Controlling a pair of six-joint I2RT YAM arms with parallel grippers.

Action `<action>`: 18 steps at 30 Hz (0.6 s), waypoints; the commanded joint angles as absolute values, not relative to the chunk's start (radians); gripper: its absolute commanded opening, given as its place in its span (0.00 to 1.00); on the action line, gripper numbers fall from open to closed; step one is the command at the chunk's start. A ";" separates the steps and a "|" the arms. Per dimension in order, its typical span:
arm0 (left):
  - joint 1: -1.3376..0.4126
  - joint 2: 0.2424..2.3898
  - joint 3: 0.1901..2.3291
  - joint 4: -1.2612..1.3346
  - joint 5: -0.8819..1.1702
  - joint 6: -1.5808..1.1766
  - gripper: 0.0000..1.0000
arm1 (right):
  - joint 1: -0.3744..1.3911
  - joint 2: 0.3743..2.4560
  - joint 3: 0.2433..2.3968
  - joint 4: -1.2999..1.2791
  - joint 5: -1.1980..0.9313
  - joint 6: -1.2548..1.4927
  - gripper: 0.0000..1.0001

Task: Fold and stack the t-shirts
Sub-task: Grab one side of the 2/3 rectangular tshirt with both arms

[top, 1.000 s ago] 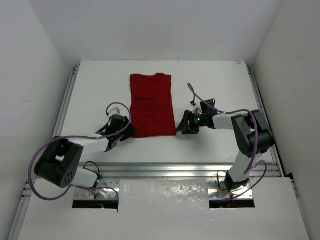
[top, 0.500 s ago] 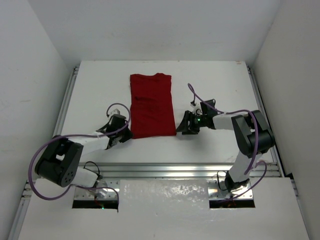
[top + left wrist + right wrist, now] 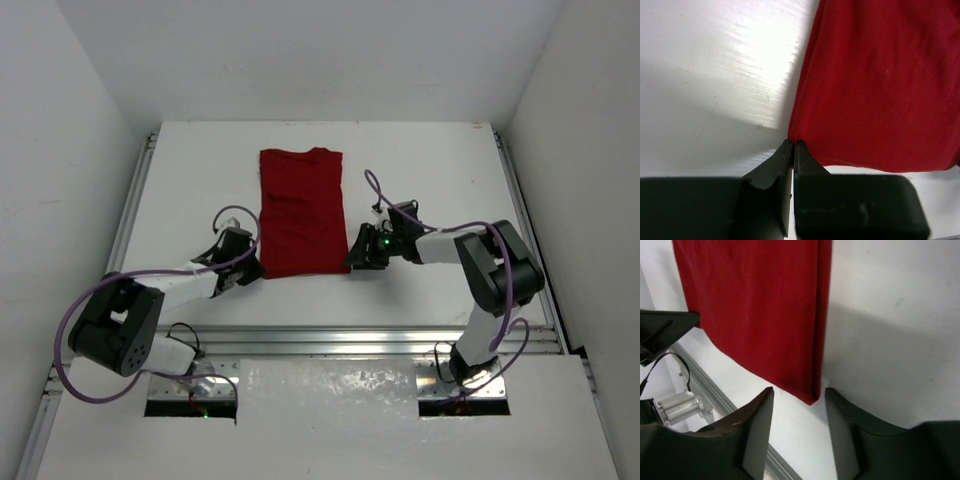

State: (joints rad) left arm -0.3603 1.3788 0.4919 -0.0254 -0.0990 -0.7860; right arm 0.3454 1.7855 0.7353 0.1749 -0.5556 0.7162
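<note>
The dark red t-shirt (image 3: 303, 210) lies folded into a long strip on the white table, neck end far from the arms. My left gripper (image 3: 258, 268) sits at its near left corner. In the left wrist view that gripper (image 3: 793, 142) is shut, with the t-shirt (image 3: 880, 85) corner pinched at the very tips. My right gripper (image 3: 352, 258) is at the near right corner. In the right wrist view it (image 3: 799, 392) stands open, its fingers either side of the corner of the t-shirt (image 3: 765, 305) and apart from the fabric.
The white table (image 3: 430, 170) is walled on three sides. A metal rail (image 3: 350, 338) runs along its near edge, and another rail (image 3: 133, 210) runs down the left side. Purple cables loop over both arms.
My left gripper has closed on the shirt's near left corner. My right gripper has slid left so that its open fingers now straddle the near right corner.
</note>
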 commanded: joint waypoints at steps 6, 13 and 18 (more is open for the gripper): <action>-0.354 1.385 0.494 0.049 -0.038 -0.759 0.00 | 0.377 1.827 0.649 0.228 -0.480 0.830 0.29; -0.354 1.382 0.486 0.075 -0.005 -0.744 0.00 | 0.379 1.853 0.678 0.267 -0.502 0.854 0.00; -0.354 1.329 0.486 0.040 0.020 -0.730 0.00 | 0.379 1.752 0.598 0.305 -0.479 0.887 0.00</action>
State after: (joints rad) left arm -0.3603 1.3796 0.4904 0.0193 -0.0193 -0.7486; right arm 0.3710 1.8130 0.6537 0.3019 -0.5377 0.8753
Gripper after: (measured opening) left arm 0.009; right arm 0.003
